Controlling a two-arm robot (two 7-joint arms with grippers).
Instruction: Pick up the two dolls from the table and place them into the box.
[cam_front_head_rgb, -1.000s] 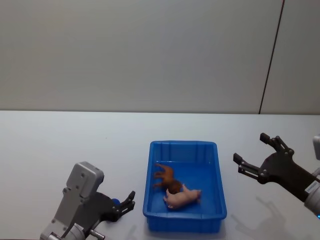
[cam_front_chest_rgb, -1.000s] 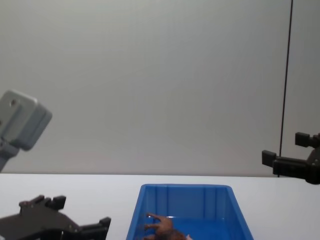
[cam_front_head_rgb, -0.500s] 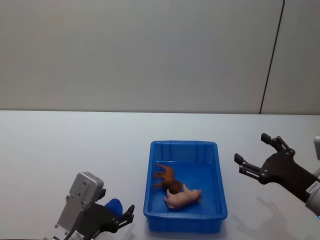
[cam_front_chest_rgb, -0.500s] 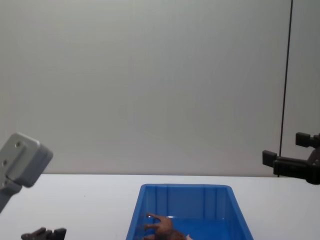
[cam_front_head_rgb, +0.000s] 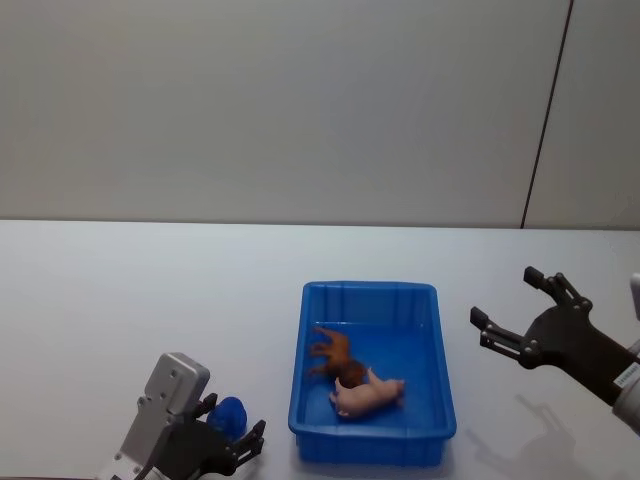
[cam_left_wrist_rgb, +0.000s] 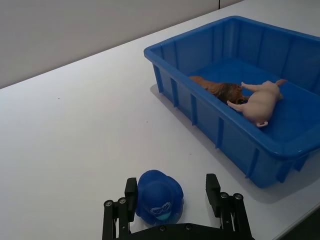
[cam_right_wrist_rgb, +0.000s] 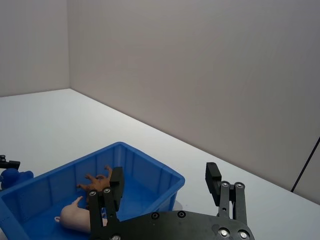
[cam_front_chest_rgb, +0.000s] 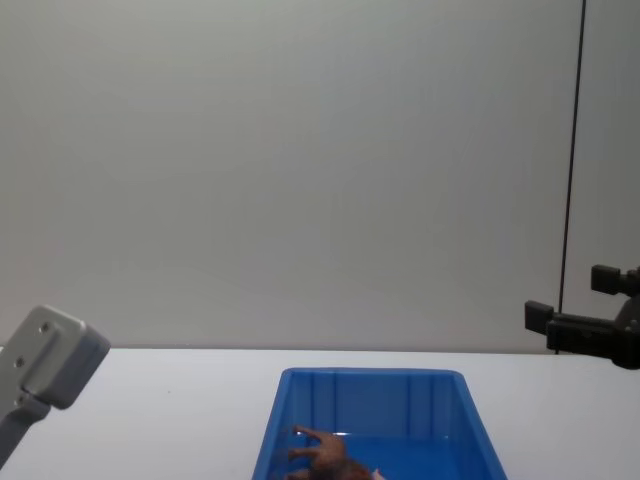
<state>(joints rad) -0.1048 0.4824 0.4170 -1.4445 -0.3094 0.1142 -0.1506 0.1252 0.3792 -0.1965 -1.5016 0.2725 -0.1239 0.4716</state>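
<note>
- The left claw sits low over the desk, at the near left, just off the box's near left corner.
- Its fingers are spread, pinching nothing.
- A small round blue lump rests on the desk between them. It is close to one finger and apart from the other.
- The left arm's grey wrist block rises just behind the claw; the chest view has it at the lower left edge.
- The right claw hangs in the air to the right of the box, well apart from it. Its fingers are spread and hold nothing.
- In the chest view the right claw comes in from the right edge, above the level of the box's rim.
- The box stands on the desk between the two claws, with its long side running away from the robot.
- Both dolls lie inside the box, on its floor.
- The pink doll lies on its side near the wall closest to the robot.
- The brown doll lies just behind it, toward the left wall, with its thin legs sticking out. One end of it touches the pink doll.
- A plain grey wall stands behind the desk.
</note>
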